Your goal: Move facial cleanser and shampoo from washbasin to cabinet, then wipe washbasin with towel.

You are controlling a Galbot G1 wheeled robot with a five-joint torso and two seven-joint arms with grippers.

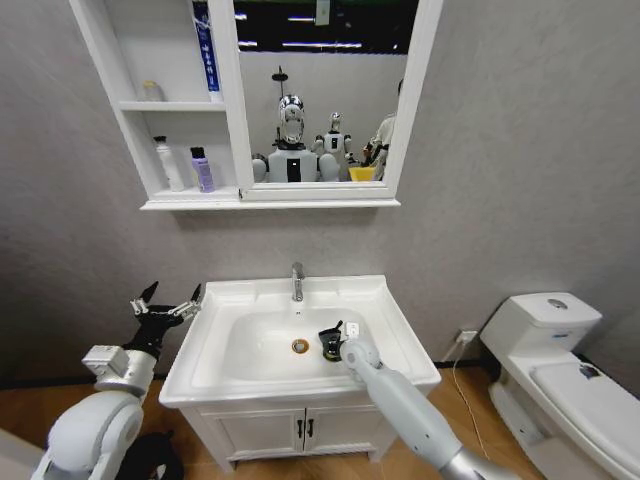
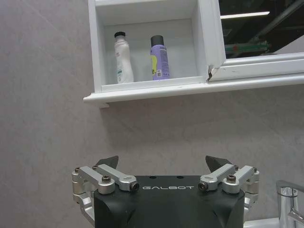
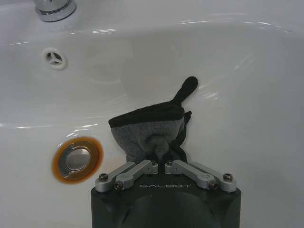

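Observation:
The white facial cleanser [image 1: 167, 165] [image 2: 123, 59] and the purple shampoo [image 1: 203, 171] [image 2: 159, 58] stand side by side on the bottom shelf of the wall cabinet [image 1: 185, 200] [image 2: 142, 92]. My right gripper [image 1: 332, 345] [image 3: 160, 153] is down in the bowl of the washbasin [image 1: 390, 335] [image 3: 237, 95], shut on the dark grey towel [image 1: 329, 339] [image 3: 152, 130], which presses on the white ceramic just right of the brass drain [image 1: 300, 346] [image 3: 77, 159]. My left gripper [image 1: 165, 304] [image 2: 161, 164] hangs open and empty left of the basin, facing the wall below the cabinet.
A chrome tap [image 1: 297, 281] [image 3: 54, 8] stands at the basin's back edge. A tall blue-and-white tube [image 1: 204, 45] stands on the cabinet's top shelf beside the mirror [image 1: 325, 90]. A white toilet [image 1: 560, 370] sits to the right. The two-door floor cupboard [image 1: 300, 430] is under the basin.

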